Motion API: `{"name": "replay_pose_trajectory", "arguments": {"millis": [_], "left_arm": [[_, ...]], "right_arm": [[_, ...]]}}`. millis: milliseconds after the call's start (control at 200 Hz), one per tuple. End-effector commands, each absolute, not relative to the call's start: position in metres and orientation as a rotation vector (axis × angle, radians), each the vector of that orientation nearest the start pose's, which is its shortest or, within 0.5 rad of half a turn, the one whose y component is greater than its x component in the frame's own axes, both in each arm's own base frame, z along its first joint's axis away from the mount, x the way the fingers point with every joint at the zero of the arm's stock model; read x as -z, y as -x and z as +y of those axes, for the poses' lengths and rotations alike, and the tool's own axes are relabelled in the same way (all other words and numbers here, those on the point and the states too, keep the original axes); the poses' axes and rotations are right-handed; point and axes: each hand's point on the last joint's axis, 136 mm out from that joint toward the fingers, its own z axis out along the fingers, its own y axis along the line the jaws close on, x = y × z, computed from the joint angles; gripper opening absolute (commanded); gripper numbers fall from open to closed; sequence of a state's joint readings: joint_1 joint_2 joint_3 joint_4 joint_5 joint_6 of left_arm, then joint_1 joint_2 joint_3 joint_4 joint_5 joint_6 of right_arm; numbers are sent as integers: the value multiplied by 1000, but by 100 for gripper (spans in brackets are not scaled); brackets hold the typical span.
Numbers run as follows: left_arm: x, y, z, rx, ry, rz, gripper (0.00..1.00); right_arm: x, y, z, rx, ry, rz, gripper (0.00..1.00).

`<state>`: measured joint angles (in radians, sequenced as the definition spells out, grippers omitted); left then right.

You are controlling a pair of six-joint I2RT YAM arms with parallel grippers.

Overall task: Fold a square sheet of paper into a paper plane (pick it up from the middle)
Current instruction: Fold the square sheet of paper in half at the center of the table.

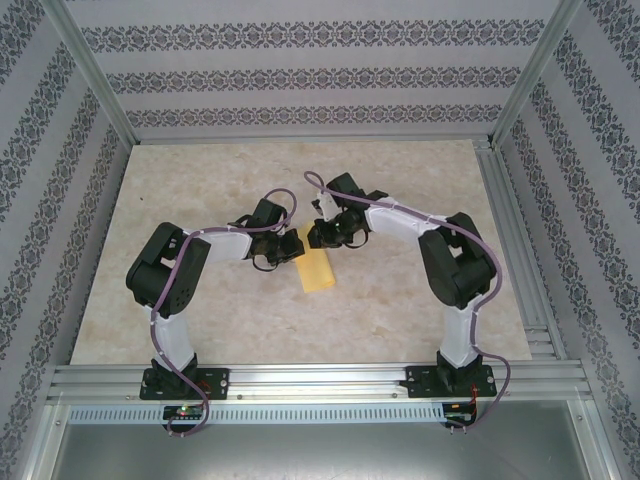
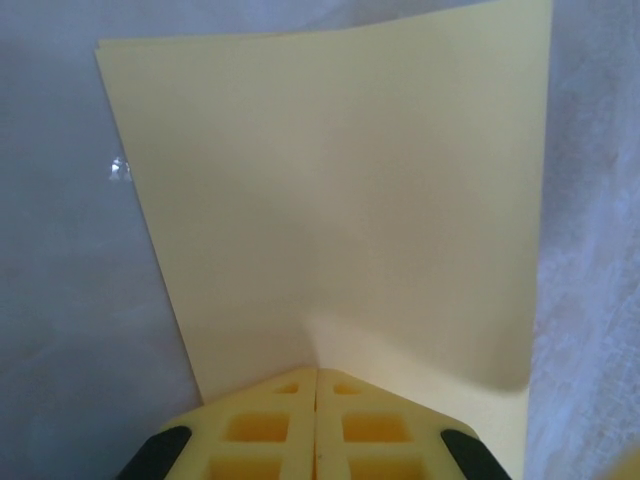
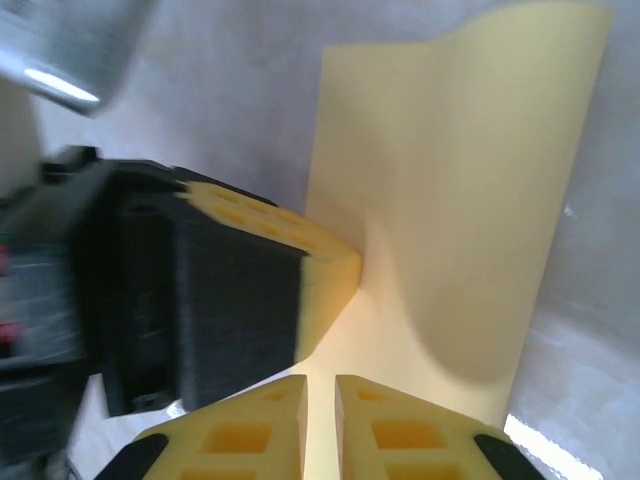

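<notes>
The closed pads of my left gripper (image 2: 317, 418) are against the surface of the square sheet of paper (image 2: 340, 200): on the left wrist camera the two yellow pads meet with no gap, and the pale yellow sheet fans out from their tips, a second layer showing along its far left edge. On the right wrist camera my right gripper (image 3: 320, 425) has its jaws drawn to a narrow slit; the paper's edge leads into that slit, but I cannot tell whether the pads actually clamp it. One left pad sits just beside the right pair, touching the paper, and the sheet's far end bows upward. From the overhead camera the paper reads as a folded oblong near the middle of the marbled table (image 1: 200, 300), both grippers meeting at its far end, the arms bent inward from either side, patterned walls (image 1: 300, 75) around.
</notes>
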<state>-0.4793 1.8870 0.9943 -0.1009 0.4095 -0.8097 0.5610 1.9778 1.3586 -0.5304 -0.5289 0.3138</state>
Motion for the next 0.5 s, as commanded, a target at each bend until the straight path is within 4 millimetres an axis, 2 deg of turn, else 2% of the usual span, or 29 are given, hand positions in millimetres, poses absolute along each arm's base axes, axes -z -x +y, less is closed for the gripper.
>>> {"name": "replay_pose_trajectory", "arguments": {"millis": [0,115,270,390,495], "left_arm": [[32,-317,-236,765,370,2934,8],[37,-314,-234,753,387,2948,8],[41,-309,-230,722,410,2965,8],[46,-306,-228,711,418,2975,8],[48,-305,-227,709,421,2976,8]], "right_arm": [[-48,-329,318,-993,543,2812,16],[-29,-333,304,-915,517,2862,16],[-13,-336,286,-832,486,2900,15],[-1,-333,279,-802,490,2928,15],[-1,-332,278,-797,497,2930,15]]}}
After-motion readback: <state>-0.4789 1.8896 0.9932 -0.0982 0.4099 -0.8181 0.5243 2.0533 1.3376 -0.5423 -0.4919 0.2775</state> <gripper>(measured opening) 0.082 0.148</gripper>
